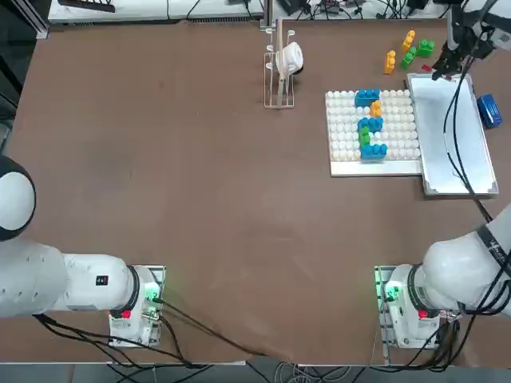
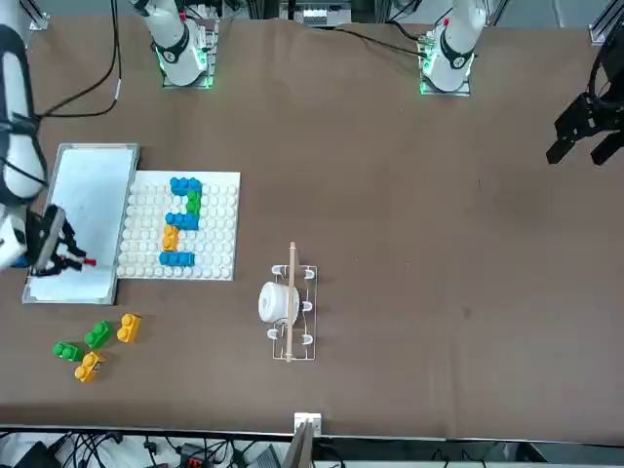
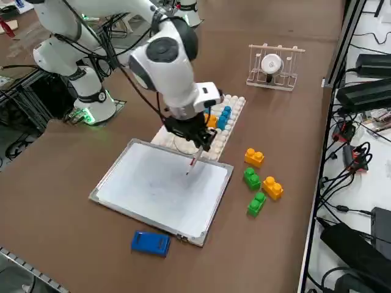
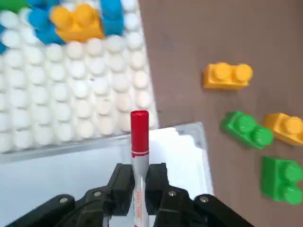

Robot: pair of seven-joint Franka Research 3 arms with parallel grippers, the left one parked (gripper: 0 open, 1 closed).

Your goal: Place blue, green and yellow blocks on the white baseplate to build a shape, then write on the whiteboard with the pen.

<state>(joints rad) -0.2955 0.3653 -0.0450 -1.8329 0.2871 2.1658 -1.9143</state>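
The pen point(image 3: 194, 160) is clamped in the right pincer point(image 3: 197, 144) near the centre in the right side view, its long axis tilted, red end down toward the whiteboard point(image 3: 153, 189) near the panel's corner by the white baseplate point(image 3: 221, 141). The arm arches over from the upper left, wrist pointing down. The shape point(image 1: 370, 124) stands on the baseplate.

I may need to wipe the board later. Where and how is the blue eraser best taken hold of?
The blue eraser lies flat on the table beside the whiteboard. Probably come straight down from above and close across its shorter width, on the two long sides, near the middle. The right gripper, shut on the pen, would first have to set it down.
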